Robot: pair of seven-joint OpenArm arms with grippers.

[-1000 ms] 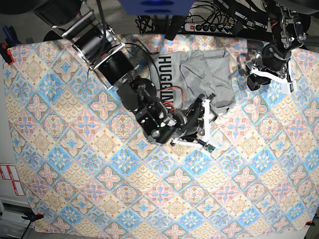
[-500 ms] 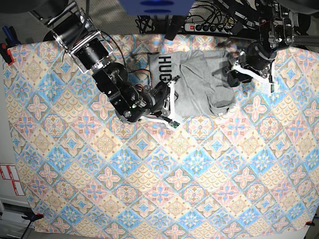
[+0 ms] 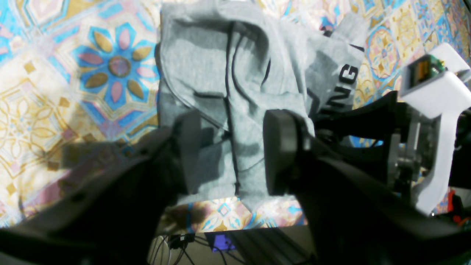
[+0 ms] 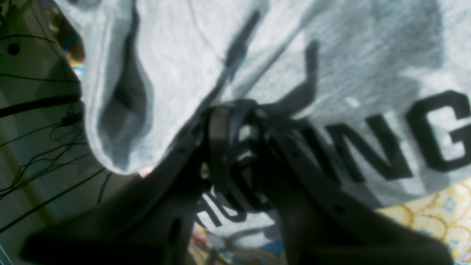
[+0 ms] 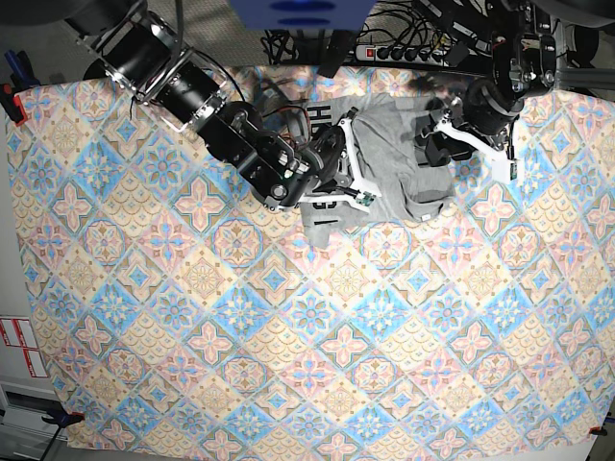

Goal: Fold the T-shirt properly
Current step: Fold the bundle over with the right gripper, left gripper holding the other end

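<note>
You have the T-shirt [image 5: 384, 158] on the tile-patterned tablecloth [image 5: 240, 365], near the desk edge your arms reach in from and well apart from the opposite edge. It is partly folded, its grey panels overlapping. Its block lettering [image 5: 320, 119] runs from beside your arms' edge toward the middle of the desk, along the shirt's side nearer your right arm. There, a narrow flap [image 5: 320, 232] points toward the opposite edge. You can't settle one clear long axis: the outline is uneven, and your right arm [image 5: 259, 154] covers part of it.

Your left pincer [image 3: 229, 152] is spread, its two fingers well apart above the grey panels, with no cloth pinched between them. Your right pincer [image 4: 237, 123] is down at the lettering, its fingertips close together with a narrow strip of grey cloth showing between them; you cannot tell whether they grip it. Beside the tips, a raised fold [image 4: 106, 92] rounds over toward the desk edge.
</note>
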